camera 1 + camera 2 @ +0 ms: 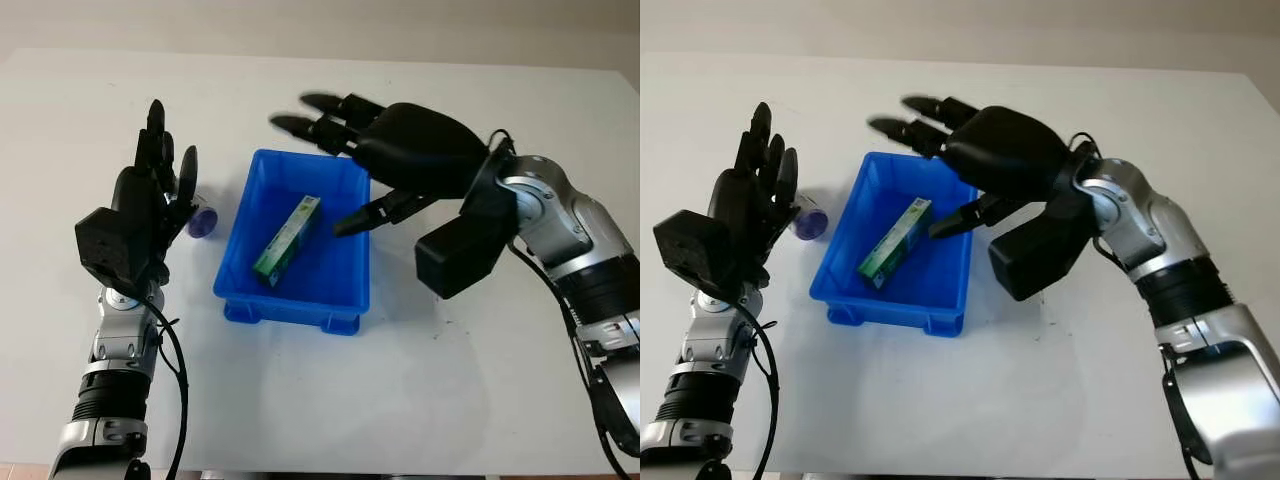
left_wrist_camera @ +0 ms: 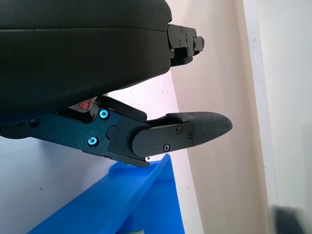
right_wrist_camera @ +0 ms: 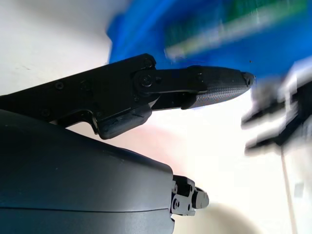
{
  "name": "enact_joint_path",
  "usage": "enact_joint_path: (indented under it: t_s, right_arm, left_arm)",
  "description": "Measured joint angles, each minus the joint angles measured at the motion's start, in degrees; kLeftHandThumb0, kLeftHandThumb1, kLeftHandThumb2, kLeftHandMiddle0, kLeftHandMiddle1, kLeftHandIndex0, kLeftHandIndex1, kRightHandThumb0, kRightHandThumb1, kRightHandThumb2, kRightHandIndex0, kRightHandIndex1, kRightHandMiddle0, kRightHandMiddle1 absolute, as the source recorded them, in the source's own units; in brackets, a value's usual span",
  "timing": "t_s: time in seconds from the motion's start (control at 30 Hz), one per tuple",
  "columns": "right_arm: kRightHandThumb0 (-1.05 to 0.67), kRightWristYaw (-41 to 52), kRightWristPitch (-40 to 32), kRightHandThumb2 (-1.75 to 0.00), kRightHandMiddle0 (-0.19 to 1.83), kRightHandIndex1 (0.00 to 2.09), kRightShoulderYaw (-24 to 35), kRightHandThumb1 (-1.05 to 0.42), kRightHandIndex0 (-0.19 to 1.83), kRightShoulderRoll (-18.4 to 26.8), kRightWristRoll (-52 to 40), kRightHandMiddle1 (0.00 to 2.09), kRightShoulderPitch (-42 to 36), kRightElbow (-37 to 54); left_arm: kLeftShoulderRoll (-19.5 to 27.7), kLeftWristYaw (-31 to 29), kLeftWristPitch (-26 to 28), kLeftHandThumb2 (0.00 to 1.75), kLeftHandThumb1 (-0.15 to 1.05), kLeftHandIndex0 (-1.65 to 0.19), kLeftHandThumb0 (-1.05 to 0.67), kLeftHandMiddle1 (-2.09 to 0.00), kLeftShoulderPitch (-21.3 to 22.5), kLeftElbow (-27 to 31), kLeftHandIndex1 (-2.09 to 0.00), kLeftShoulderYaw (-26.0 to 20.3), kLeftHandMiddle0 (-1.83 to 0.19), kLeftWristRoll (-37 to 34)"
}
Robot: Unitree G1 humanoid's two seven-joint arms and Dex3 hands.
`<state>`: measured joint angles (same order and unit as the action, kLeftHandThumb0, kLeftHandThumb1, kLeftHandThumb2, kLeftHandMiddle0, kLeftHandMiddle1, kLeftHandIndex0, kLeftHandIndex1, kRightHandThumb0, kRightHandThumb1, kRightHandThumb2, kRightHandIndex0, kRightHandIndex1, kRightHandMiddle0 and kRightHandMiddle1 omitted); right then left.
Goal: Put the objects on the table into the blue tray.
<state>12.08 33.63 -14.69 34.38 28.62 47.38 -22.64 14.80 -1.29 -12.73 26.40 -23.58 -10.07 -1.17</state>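
Observation:
A blue tray (image 1: 292,306) sits mid-table with a green box (image 1: 287,238) lying inside it. Just left of the tray lies a small purple object (image 1: 204,222), partly hidden behind my left hand (image 1: 165,160), which is raised and open beside the tray, holding nothing. My right hand (image 1: 325,170) hovers open over the tray's far right corner. Its fingers reach across the far rim and its thumb points down toward the box without touching it. The right wrist view shows the thumb (image 3: 214,85) above the tray (image 3: 141,22) and the box (image 3: 234,24).
The white table (image 1: 420,390) stretches around the tray, with bare surface in front and to the right. My right forearm (image 1: 540,215) crosses above the table on the tray's right side. The tray's corner (image 2: 122,200) lies to the right of my left hand.

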Motion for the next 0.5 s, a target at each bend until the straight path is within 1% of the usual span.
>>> enact_joint_path:
  t_s: [0.1, 0.13, 0.2, 0.27, 0.3, 0.4, 0.5]
  right_arm:
    - [-0.83, -2.7, -0.2, -0.5, -0.19, 0.0, 4.1, -1.05, -0.19, -3.2, -7.4, 0.0, -1.5, -2.0]
    - [-0.84, -3.2, -1.1, -0.59, -0.19, 0.0, 5.8, -1.05, -0.19, -4.6, -10.6, 0.0, -2.1, -3.0]
    - [-0.83, -3.6, -4.0, -0.66, -0.19, 0.0, 9.2, -1.05, -0.19, -7.3, -16.2, 0.0, -3.3, -4.8]
    - [-0.79, -2.9, -7.5, -0.71, -0.19, 0.0, 11.4, -1.05, -0.19, -9.1, -20.6, 0.0, -4.9, -5.1]
    - [-0.79, -2.2, -10.0, -0.72, -0.19, 0.0, 12.2, -1.05, -0.19, -10.0, -22.5, 0.0, -5.7, -4.7]
    - [-0.79, 0.3, -23.2, -0.71, -0.19, 0.0, 15.3, -1.05, -0.19, -13.0, -30.4, 0.0, -8.6, -1.2]
    - [-0.77, 1.6, -31.6, -0.75, -0.19, 0.0, 17.2, -1.05, -0.19, -14.3, -34.3, 0.0, -11.2, 1.1]
  left_arm:
    - [0.0, 0.0, 0.0, 0.56, 1.05, 0.06, -0.7, -0.05, 0.0, -0.1, -0.05, 0.1, 0.04, 0.0]
    - [0.0, 0.0, 0.0, 0.56, 1.05, 0.05, -0.7, -0.05, 0.0, -0.1, -0.05, 0.1, 0.03, 0.0]
    - [0.0, 0.0, 0.0, 0.56, 1.05, 0.05, -0.71, -0.06, 0.0, -0.1, -0.05, 0.1, 0.03, -0.1]
    - [0.0, -0.1, 0.0, 0.55, 1.05, 0.05, -0.71, -0.05, 0.0, -0.1, -0.05, 0.1, 0.03, -0.2]
    - [0.0, -0.2, -0.1, 0.55, 1.05, 0.05, -0.71, -0.05, 0.0, -0.1, -0.05, 0.1, 0.03, -0.2]
    - [0.0, -0.2, -0.3, 0.55, 1.05, 0.04, -0.7, -0.05, 0.0, -0.1, -0.06, 0.1, 0.03, -0.5]
    - [0.0, -0.2, -0.4, 0.54, 1.05, 0.04, -0.7, -0.06, 0.0, -0.1, -0.06, 0.0, 0.03, -0.7]
